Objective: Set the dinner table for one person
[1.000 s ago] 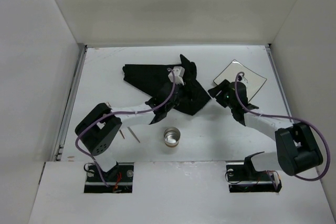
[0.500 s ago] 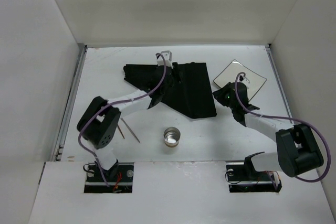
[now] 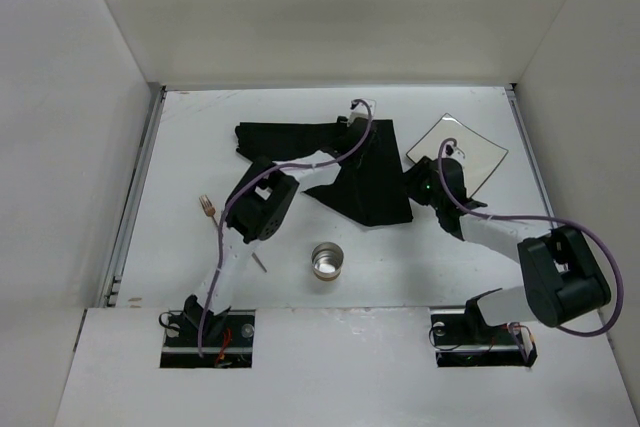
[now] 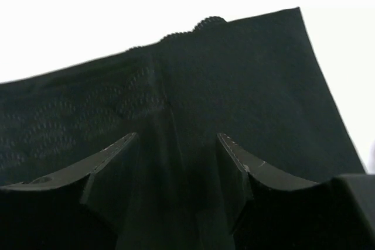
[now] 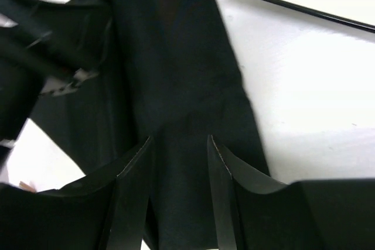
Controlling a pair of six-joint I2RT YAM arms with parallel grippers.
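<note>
Dinner table (image 3: 190, 147): is stretching between white walls on three sides and is carrying everything else.
Black cloth mat (image 3: 375, 187): is lying rumpled at the table's far middle, its left part creased.
Left gripper (image 4: 176, 136): is hovering at the mat's far edge, jaws standing half apart astride a crease without closing on it.
Right gripper (image 5: 179, 139): is sitting low over the mat's right edge, jaws standing narrowly apart, cloth showing beneath the gap.
Glass plate (image 3: 472, 152): is lying toward the far right corner, just beside the mat.
Metal cup (image 3: 327, 260): is standing upright near the near edge, apart from the mat.
</note>
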